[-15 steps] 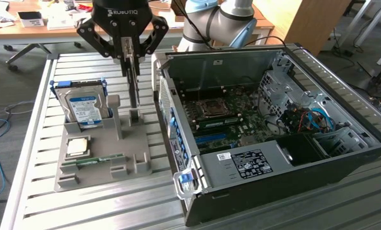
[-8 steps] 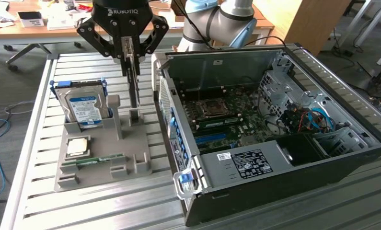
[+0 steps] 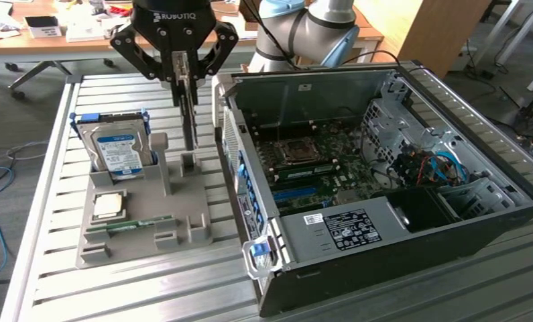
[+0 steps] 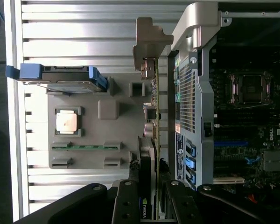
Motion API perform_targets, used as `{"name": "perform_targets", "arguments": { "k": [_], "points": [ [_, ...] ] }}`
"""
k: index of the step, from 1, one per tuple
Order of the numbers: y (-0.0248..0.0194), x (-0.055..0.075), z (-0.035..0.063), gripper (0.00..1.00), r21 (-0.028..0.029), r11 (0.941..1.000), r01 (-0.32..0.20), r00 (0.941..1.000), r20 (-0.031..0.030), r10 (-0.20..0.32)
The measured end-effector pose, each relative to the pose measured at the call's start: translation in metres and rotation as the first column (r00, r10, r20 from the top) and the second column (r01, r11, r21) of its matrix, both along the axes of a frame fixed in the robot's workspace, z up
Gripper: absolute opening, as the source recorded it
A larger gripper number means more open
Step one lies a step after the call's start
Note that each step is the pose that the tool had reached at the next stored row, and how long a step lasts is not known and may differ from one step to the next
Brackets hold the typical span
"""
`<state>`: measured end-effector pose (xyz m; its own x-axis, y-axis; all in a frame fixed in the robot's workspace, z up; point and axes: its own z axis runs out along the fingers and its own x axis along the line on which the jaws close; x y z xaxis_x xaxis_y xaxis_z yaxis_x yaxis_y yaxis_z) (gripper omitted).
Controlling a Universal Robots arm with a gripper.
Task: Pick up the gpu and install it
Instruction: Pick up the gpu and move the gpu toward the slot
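In the exterior view, the hand (image 3: 188, 79) hangs over the gray tray (image 3: 134, 245) on the desk (image 3: 114, 295). Its two fingers are pressed onto the top of the gpu (image 3: 190, 117), one on each side. The gpu hangs straight up and down with its thin side showing. It is over the side of the tray that is nearest the computer case (image 3: 383, 201). Its low end hangs in the air above the tray. On the other side of the tray stands a hard drive (image 3: 116, 149) with a blue and white label. A square chip (image 3: 110, 204) lies flat on the tray, and a thin green stick (image 3: 127, 226) lies near it. The case sits just beside the tray with its side open.

In the wrist view, the hand (image 4: 151, 186) is clamped on the gpu (image 4: 152, 116). The black fingers (image 4: 126, 203) press on both sides of it. The gpu runs along the edge of the tray (image 4: 88, 128), between the tray and the case (image 4: 196, 93). Its silver bracket (image 4: 149, 42) is at the end far from the hand. The hard drive (image 4: 60, 79), the chip (image 4: 66, 122) and the green stick (image 4: 84, 146) rest on the tray.
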<state>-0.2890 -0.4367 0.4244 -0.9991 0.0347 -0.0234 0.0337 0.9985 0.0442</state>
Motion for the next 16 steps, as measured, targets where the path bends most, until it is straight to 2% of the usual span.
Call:
{"name": "perform_targets", "arguments": {
  "k": [16],
  "points": [
    [0.0000,0.018,0.0000,0.27,0.0000,1.0000,0.000,1.0000,0.0000,0.000]
  ]
}}
